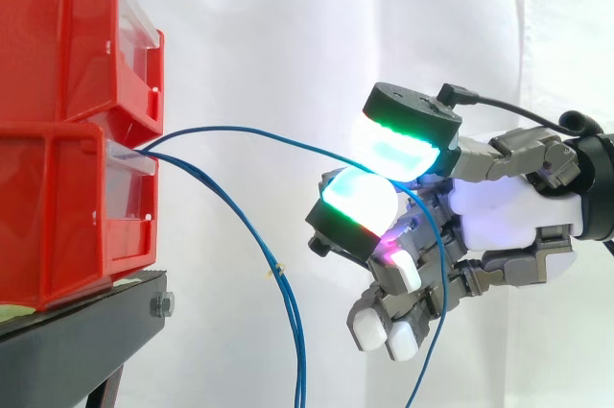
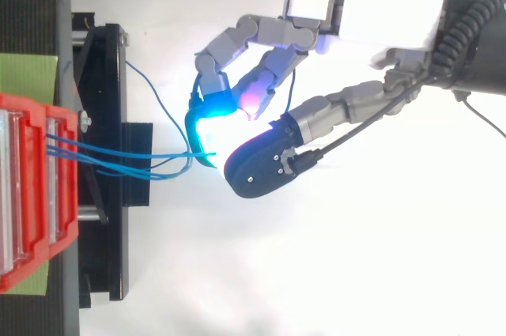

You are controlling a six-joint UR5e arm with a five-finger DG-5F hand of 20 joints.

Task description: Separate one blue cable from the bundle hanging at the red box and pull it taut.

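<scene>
Two stacked red bins (image 1: pixel 58 206) stand on a black stand (image 1: pixel 86 326) at the left. Several thin blue cables come out of the lower bin's front. Most of the bundle (image 1: pixel 259 245) droops down past the stand. One blue cable (image 1: pixel 278 139) arcs rightward in a gentle bow to my hand (image 1: pixel 499 211). It passes between two green-glowing fingertips (image 1: pixel 398 144) that meet on it, then hangs down through the curled fingers. In the top view the cables (image 2: pixel 118 154) run from the bins (image 2: pixel 24 186) to the pinch in front of the hand (image 2: pixel 364 12).
A white curtain hangs behind everything. A green sheet (image 2: pixel 28 75) lies beside the bins on the stand (image 2: pixel 111 115). The arm enters from the right, and open space lies between the stand and the hand.
</scene>
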